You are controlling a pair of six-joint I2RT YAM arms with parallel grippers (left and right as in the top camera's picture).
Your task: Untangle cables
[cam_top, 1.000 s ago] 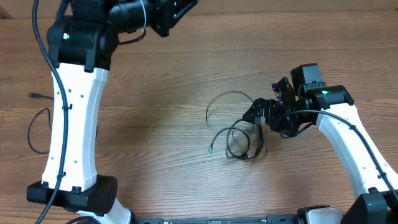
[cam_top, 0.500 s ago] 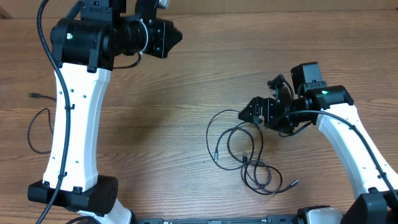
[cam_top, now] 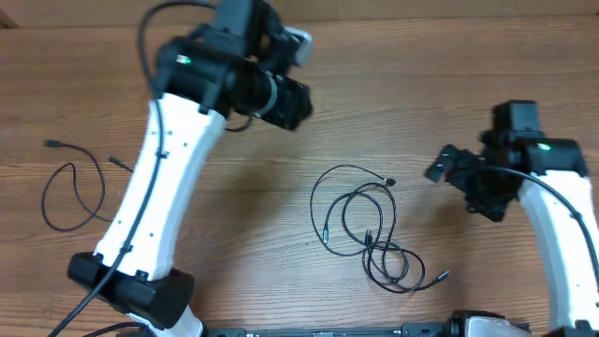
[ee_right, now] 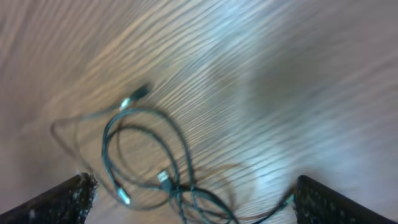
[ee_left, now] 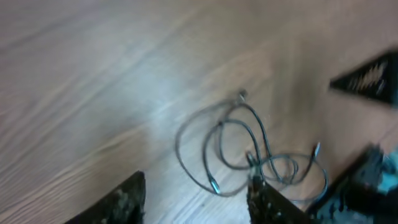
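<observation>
The wooden counter [cam_top: 234, 215] holds tangled cables [cam_top: 370, 229] in the middle. The left gripper [ee_left: 196, 182] hangs far-left of them, jaws partly apart. The right gripper [ee_right: 194, 186] is right of them, jaws wide. Both are empty. One loose cable [cam_top: 70, 192] lies far left.

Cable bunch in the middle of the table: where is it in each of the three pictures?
Overhead: the cable bunch lies a little right of centre, in the lower half.
Left wrist: the cable bunch is in the lower middle, a bit blurred.
Right wrist: the cable bunch is at the lower left, blurred.
Shared landmark: the blue-tipped plug at the bunch's edge shows in all three views.
</observation>
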